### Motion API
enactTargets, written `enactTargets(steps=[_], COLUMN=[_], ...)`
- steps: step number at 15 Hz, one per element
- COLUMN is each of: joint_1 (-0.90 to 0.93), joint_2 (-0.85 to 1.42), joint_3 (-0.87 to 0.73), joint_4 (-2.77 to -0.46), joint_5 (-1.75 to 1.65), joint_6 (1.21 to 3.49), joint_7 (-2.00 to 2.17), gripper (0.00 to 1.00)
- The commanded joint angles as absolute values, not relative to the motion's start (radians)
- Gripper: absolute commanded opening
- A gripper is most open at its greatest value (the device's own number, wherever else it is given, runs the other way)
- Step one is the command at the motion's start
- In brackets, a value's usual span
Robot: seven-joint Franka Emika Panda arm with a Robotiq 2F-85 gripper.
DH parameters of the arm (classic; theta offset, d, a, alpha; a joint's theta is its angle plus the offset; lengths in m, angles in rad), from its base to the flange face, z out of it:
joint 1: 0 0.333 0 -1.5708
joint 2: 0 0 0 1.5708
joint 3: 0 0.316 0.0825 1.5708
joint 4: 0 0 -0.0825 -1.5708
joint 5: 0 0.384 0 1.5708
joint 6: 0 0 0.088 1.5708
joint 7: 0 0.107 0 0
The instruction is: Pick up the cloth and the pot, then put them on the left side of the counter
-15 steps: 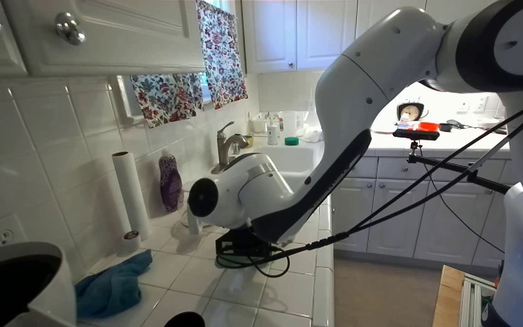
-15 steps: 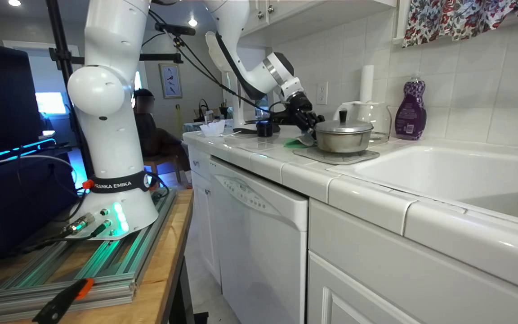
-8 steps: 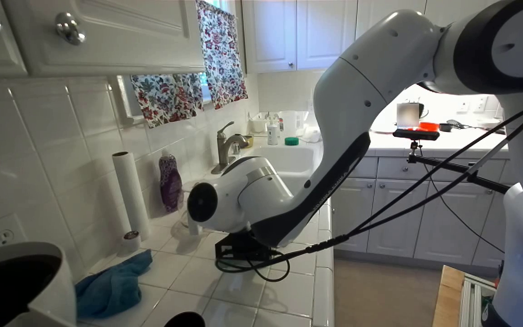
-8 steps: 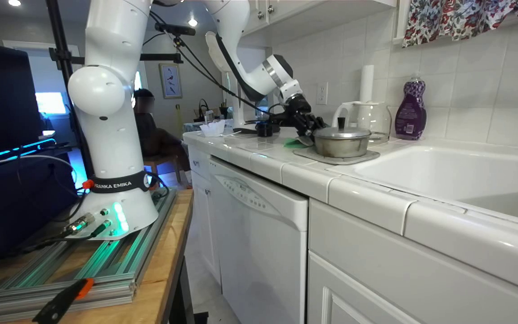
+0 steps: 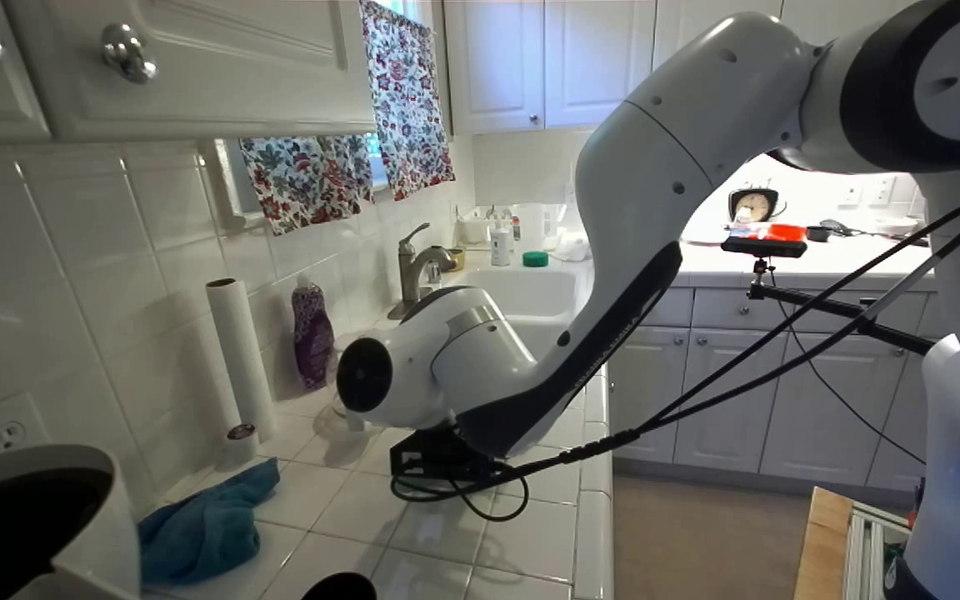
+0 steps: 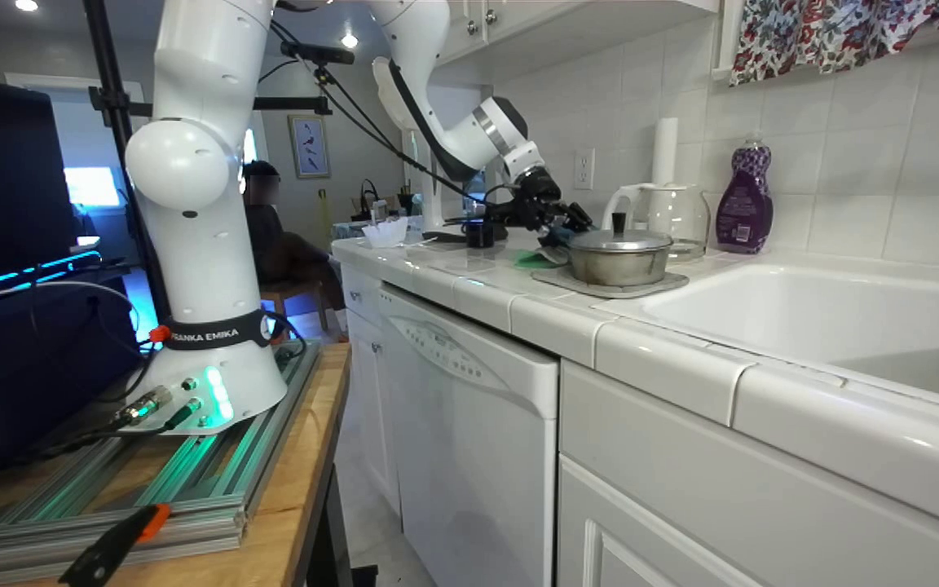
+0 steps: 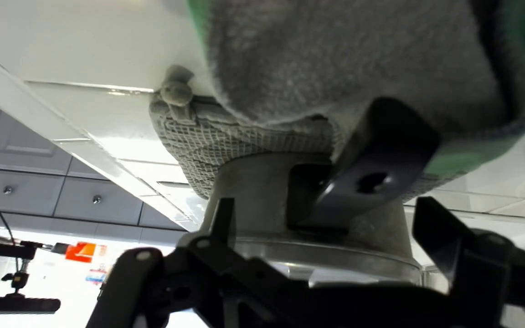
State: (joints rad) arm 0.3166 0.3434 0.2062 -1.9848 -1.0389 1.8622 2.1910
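Wrist view: black two-finger gripper [image 7: 324,216], jaws apart near round silvery metal pot [image 7: 251,200] on grey textured mat [image 7: 194,141]; grey-green fabric cloth [image 7: 335,59] beside pot. White robot base [image 6: 202,373], well away from pot: "FRANKA EMIKA".

The rounded white arm [image 5: 647,142] was dotted with dark caps [image 5: 678,188] and crossed by a silvery band [image 6: 491,130]. Black cables [image 5: 601,447] were strung alongside. The base [image 6: 243,379] was ringed by a black FRANKA EMIKA collar [image 6: 217,330] and lit by green lights [image 6: 218,395]. The gripper [image 7: 325,214] was finished in black.
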Motion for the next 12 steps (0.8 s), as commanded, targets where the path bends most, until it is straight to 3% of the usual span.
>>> enactTargets(steps=[1,7,12], joint_1=[0.336,0.352,0.329], joint_2=[0.320,0.246,0.056], joint_3=[0.211,0.225,0.249], joint_4=[-1.987,-2.024,-2.213], joint_5=[-1.031,-1.043,-1.073], joint_6=[1.806,1.732,1.734], joint_7=[2.227,2.277,2.182], gripper=[1.00,1.00,1.00])
